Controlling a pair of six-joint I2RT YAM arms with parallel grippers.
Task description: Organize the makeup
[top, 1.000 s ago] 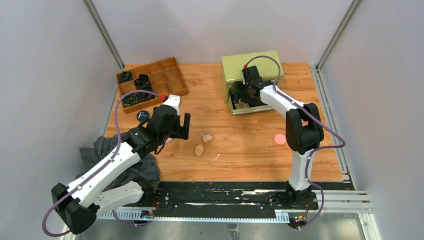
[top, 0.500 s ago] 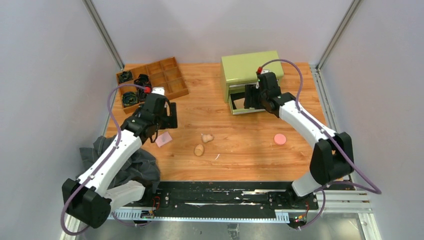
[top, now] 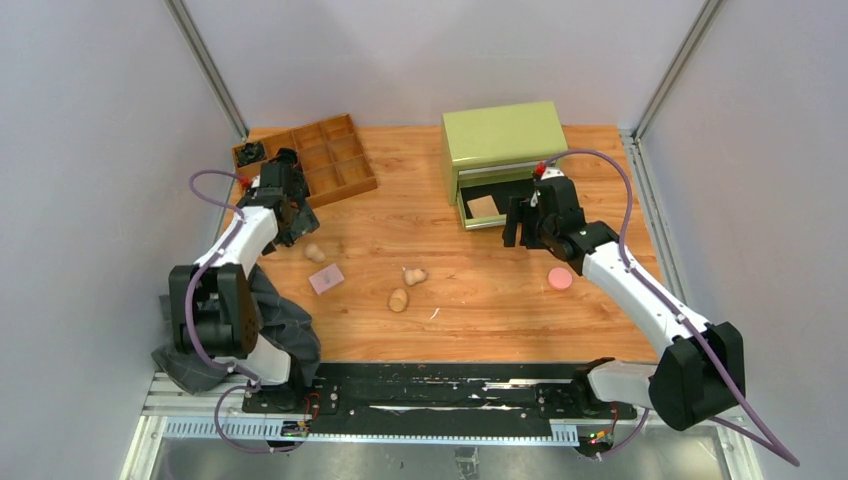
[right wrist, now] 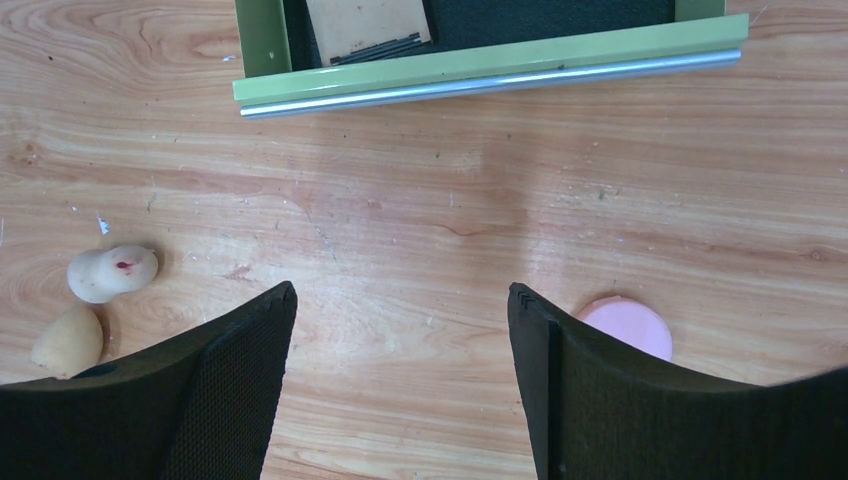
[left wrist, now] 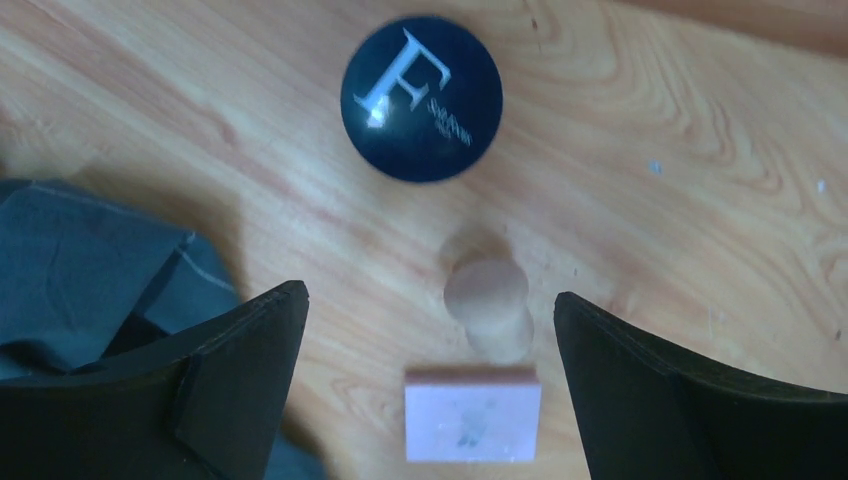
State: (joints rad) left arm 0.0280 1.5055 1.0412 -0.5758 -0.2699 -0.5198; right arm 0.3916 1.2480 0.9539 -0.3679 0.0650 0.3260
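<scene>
Three beige egg-shaped sponges (top: 398,299): two lie near each other in the middle of the light brown wooden table (top: 480,320). The third sponge (top: 314,252) lies further left, just beside the pale pink square pad (top: 326,279), on its far side.
Dark round compact (left wrist: 421,98): has a white letter F on its lid and lies flat on the table near the third sponge. In the top view the left arm hides it.
Pink round puff (top: 560,278): flat on the right part of the table.
Tan square pad (right wrist: 368,25): inside the open drawer (right wrist: 490,65) of the light green box (top: 500,130) at the far side.
Left gripper (left wrist: 430,295): fingers spread wide and holding nothing. It hangs above the compact, near the third sponge and the pink pad.
Right gripper (right wrist: 400,295): fingers wide apart and empty, above bare table on the near side of the drawer. The puff is beside one finger.
Brown wooden tray (top: 345,150): far left, with compartments. Black coiled bands (top: 248,152) lie in the left ones.
Dark grey cloth (top: 285,335): crumpled at the near left edge.
</scene>
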